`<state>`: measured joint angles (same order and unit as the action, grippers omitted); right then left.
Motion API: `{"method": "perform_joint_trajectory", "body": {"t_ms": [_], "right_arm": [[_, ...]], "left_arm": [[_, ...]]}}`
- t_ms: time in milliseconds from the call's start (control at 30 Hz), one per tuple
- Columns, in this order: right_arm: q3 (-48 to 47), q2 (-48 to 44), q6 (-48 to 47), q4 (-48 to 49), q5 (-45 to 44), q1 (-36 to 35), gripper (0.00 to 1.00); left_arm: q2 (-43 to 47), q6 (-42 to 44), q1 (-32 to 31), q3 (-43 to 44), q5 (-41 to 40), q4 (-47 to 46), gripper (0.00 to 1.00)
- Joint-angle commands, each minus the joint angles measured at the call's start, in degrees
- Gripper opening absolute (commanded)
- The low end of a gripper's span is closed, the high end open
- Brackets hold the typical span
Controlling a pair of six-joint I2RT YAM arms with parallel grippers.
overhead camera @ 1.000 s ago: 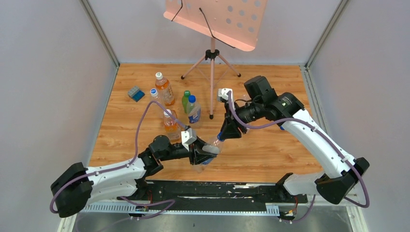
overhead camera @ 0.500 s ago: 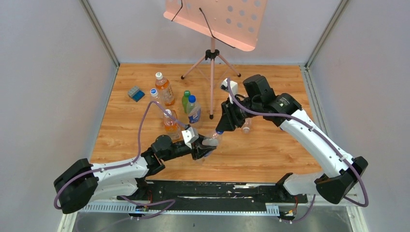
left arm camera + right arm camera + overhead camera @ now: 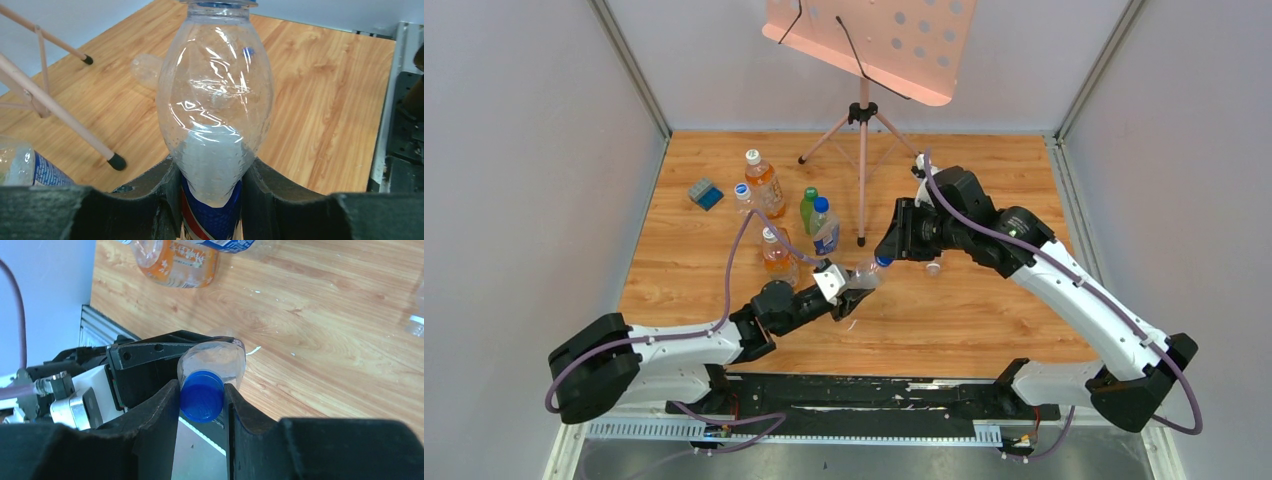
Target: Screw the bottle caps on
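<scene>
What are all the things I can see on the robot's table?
standing bottles: five; two orange, one green, two clear with blue; left half of the table
held bottle: one, clear, tilted above the table in the left gripper
blue cap: one, blue, on the held bottle's mouth
loose bottle: one, clear, on the table beside the right gripper
block: one, blue-grey, far left
music stand: one, pink, at the back on a tripod
table: one, brown wood
left gripper: one, black, shut on the held bottle
right gripper: one, black, shut on the blue cap
</scene>
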<state>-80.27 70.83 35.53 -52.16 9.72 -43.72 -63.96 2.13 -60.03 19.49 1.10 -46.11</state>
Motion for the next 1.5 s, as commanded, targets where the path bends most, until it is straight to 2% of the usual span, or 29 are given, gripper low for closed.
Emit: {"method": "perform_joint_trajectory", "body": {"t_ms": [0,267,333,533,700,900,933,1067,1133,1300,1467], "right_arm": [[0.32,1.59,6.88,-3.87,-1.82,-3.30,0.14],[-1.47,1.95,2.86,-3.89,-2.38,-3.32,0.15],[-1.17,2.35,3.11,-3.99,-1.75,-3.30,0.18],[-2.57,1.59,2.52,-3.80,-3.11,-3.30,0.50],[-5.55,-0.33,-1.53,-2.76,-4.61,-3.30,0.66],[-5.83,-4.67,-7.18,-0.39,-6.85,-2.94,0.90],[-5.59,-5.52,-8.56,-0.29,-7.08,-2.68,0.91],[-2.64,-9.46,-17.11,3.31,-2.22,2.13,0.90],[0.78,-12.09,-21.90,8.49,4.00,6.21,0.87],[6.87,-15.25,-30.17,20.12,25.77,15.86,0.78],[8.80,-14.47,-34.73,25.82,36.09,18.56,0.77]], "left_arm": [[-0.54,0.64,-0.78,6.17,-3.89,-17.82,0.08],[0.26,-1.75,-0.73,5.83,-6.91,-12.42,0.07],[0.51,-1.25,-0.71,5.90,-6.95,-11.32,0.07],[0.55,-1.60,-0.74,6.07,-7.28,-9.75,0.07],[-1.65,-5.01,-0.79,5.13,-9.78,-9.80,0.07],[-3.35,-9.62,-0.42,4.03,-9.68,-9.42,0.07],[-3.36,-10.79,-0.25,3.96,-9.30,-9.41,0.07],[-3.49,-15.31,2.20,3.04,-3.40,-10.98,0.06],[-4.06,-16.95,3.49,2.86,0.43,-12.81,0.06],[-4.23,-20.35,5.15,3.72,10.11,-15.06,0.06],[-3.37,-20.93,5.19,5.04,15.28,-15.04,0.06]]}}
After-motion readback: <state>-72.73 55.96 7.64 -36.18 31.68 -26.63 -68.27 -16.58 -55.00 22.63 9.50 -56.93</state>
